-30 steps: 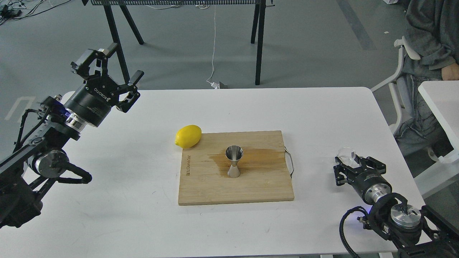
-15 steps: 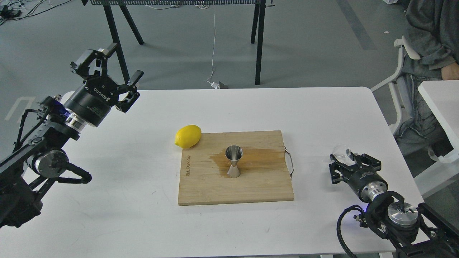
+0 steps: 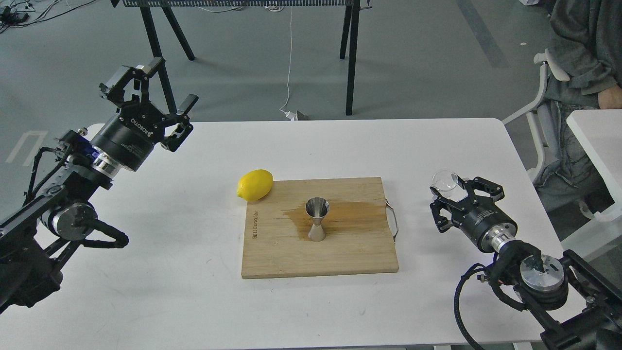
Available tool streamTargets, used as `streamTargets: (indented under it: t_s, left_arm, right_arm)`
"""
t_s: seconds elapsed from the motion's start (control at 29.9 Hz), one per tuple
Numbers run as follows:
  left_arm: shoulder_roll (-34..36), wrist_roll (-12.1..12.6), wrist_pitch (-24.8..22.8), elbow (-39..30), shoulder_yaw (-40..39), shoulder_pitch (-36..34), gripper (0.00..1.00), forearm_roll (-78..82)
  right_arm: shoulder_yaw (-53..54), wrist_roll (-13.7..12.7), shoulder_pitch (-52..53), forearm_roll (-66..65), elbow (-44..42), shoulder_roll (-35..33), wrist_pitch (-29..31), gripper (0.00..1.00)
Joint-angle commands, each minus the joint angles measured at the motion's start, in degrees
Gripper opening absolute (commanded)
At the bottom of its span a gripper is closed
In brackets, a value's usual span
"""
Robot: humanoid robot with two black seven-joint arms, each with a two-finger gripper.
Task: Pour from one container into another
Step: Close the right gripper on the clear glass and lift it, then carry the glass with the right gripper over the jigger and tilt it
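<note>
The steel jigger (image 3: 317, 219) stands upright in the middle of the wooden cutting board (image 3: 340, 253), on a wet brown stain. My right gripper (image 3: 449, 192) is to the right of the board, above the white table, shut on the small clear glass cup (image 3: 444, 181), which sits upright at its tip. At the far left, my left gripper (image 3: 155, 85) is raised over the table's back left corner, open with nothing between its fingers.
A yellow lemon (image 3: 255, 184) lies at the board's back left corner. The board has a metal handle (image 3: 392, 219) on its right edge. A seated person (image 3: 583, 73) and a second white table (image 3: 597, 141) are at the right.
My right gripper has carried the glass cup up and to the left, toward the board. The left arm has shifted slightly to the right.
</note>
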Motion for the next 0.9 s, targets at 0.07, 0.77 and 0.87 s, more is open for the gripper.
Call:
streamTargets:
  t_s: [0.07,0.77,0.87]
  left_arm:
    - [-0.1,0.0,0.0,0.0,0.0,-0.1,0.89,0.0]
    - [-0.1,0.0,0.0,0.1,0.1,0.2,0.89,0.0]
    - [-0.1,0.0,0.0,0.0,0.1,0.2,0.89,0.0]
  right_arm:
    - [-3.0,-0.4,4.0,-4.4,2.3,0.1,-2.7,0.43]
    - [-27.3,-0.4,24.3,-7.1,1.9,0.1,-5.5,0.42]
    - [-29.0,-0.4,24.8,-7.1,2.3,0.1,-5.5,0.42]
